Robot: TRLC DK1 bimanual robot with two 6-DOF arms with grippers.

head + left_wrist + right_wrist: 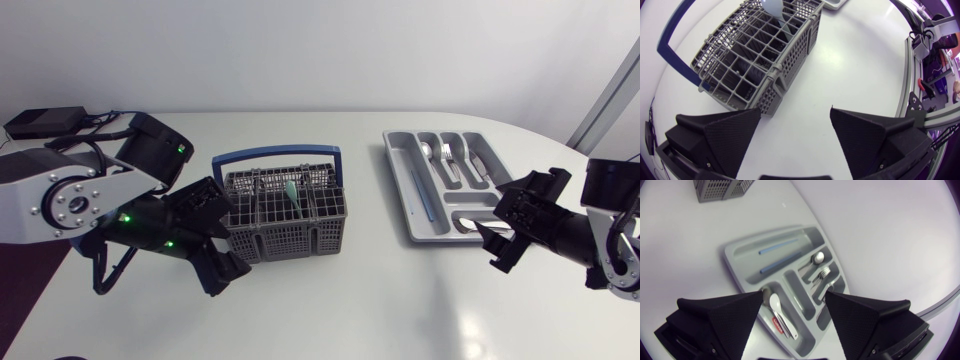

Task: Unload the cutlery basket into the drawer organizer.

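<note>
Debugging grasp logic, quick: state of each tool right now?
Left tool: open, holding nothing.
Right tool: open, holding nothing.

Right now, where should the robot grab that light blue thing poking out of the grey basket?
Grab the light blue thing by its top end, which pokes above the basket rim, coming down from above. It stands slightly tilted in a narrow grid cell, so the walls block sideways reaches. The open left pincer sits nearer.
</note>
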